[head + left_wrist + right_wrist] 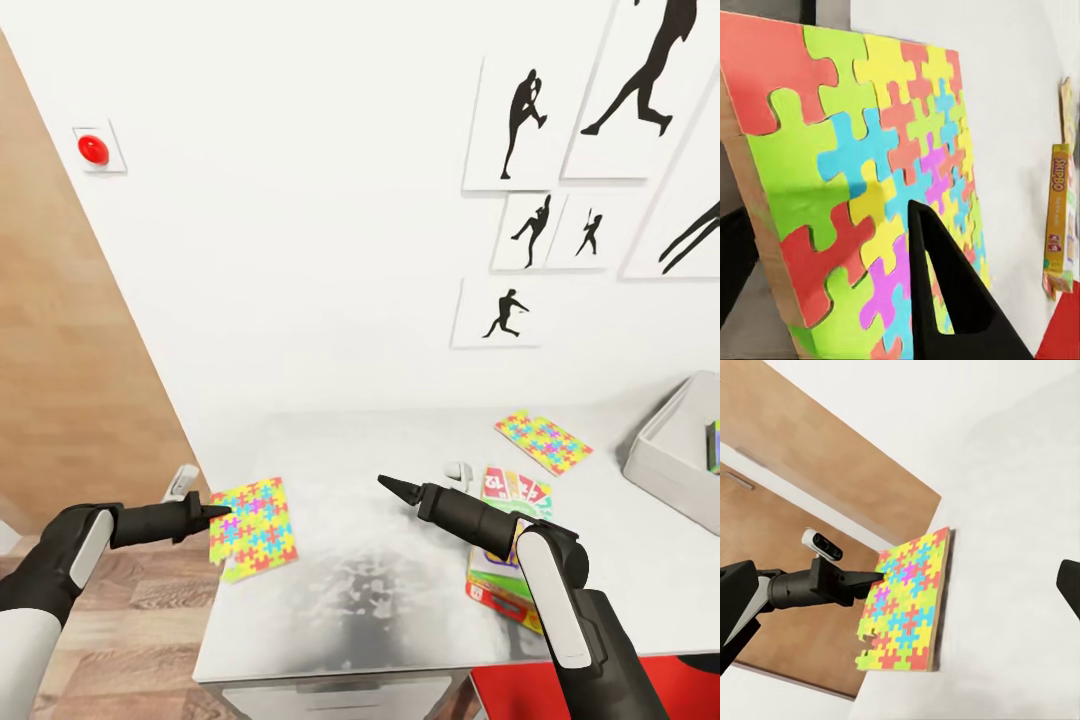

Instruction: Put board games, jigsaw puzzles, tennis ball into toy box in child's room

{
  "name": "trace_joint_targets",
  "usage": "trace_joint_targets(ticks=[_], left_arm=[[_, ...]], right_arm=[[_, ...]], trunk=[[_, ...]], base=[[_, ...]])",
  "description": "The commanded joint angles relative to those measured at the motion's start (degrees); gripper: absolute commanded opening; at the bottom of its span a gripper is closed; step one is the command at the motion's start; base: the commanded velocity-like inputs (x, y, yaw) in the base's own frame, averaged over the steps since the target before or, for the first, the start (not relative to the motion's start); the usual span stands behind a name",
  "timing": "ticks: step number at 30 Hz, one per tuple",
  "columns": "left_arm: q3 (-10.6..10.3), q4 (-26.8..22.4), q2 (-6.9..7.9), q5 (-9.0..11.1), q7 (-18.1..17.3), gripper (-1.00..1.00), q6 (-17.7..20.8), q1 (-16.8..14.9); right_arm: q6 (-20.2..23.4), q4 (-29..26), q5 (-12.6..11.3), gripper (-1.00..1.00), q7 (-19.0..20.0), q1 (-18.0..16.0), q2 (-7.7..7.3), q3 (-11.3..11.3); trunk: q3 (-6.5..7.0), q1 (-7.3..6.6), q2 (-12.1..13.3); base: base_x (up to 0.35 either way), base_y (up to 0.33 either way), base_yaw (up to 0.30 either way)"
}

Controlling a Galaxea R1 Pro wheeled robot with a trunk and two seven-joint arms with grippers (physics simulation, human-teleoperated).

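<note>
A jigsaw puzzle (pixel 255 525) lies at the table's (pixel 380 600) left edge, partly overhanging it. My left gripper (pixel 218 512) is shut on its left rim, with one finger (pixel 952 300) on top of the puzzle (pixel 870 172) and the other below. My right gripper (pixel 392 487) hovers open over the middle of the table, its fingers (pixel 736 607) spread wide and pointing at that puzzle (pixel 904 604). A second jigsaw puzzle (pixel 543 441) lies further back. A red-yellow-green board game (pixel 512 497) sits partly hidden under my right arm. The grey toy box (pixel 665 455) stands at the right.
Something green (pixel 713 445) shows inside the toy box at the picture's edge. Beyond the table's left edge are wood floor (pixel 130 620) and a wooden panel. The white wall behind carries silhouette pictures (pixel 520 120) and a red button (pixel 93 150).
</note>
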Motion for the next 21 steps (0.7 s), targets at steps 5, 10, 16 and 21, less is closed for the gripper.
trace_joint_targets(ticks=[5, 10, 16, 21], left_arm=[[0.0, 0.0, 0.00, -0.8, -4.0, -1.00, -0.1, 0.0], [-0.2, 0.0, 0.00, -0.9, -5.6, -1.00, -0.1, 0.0], [-0.2, 0.0, 0.00, -0.9, -5.7, -1.00, -0.1, 0.0], [-0.2, -0.1, 0.00, -0.9, -5.7, -1.00, -0.1, 0.0]], right_arm=[[0.3, 0.0, 0.0, 1.00, 0.1, 0.0, 0.03, -0.1], [0.2, 0.0, 0.0, 1.00, 0.1, 0.0, 0.04, 0.0], [0.2, 0.0, 0.0, 1.00, 0.1, 0.0, 0.04, 0.0], [0.2, 0.0, 0.0, 1.00, 0.1, 0.0, 0.03, 0.0]], trunk=[[0.85, -1.10, 2.0], [1.74, -2.20, 4.0], [2.82, -3.52, 6.4], [3.72, -4.62, 8.4]], base=[[0.000, 0.000, 0.000], [0.000, 0.000, 0.000], [0.000, 0.000, 0.000], [0.000, 0.000, 0.000]])
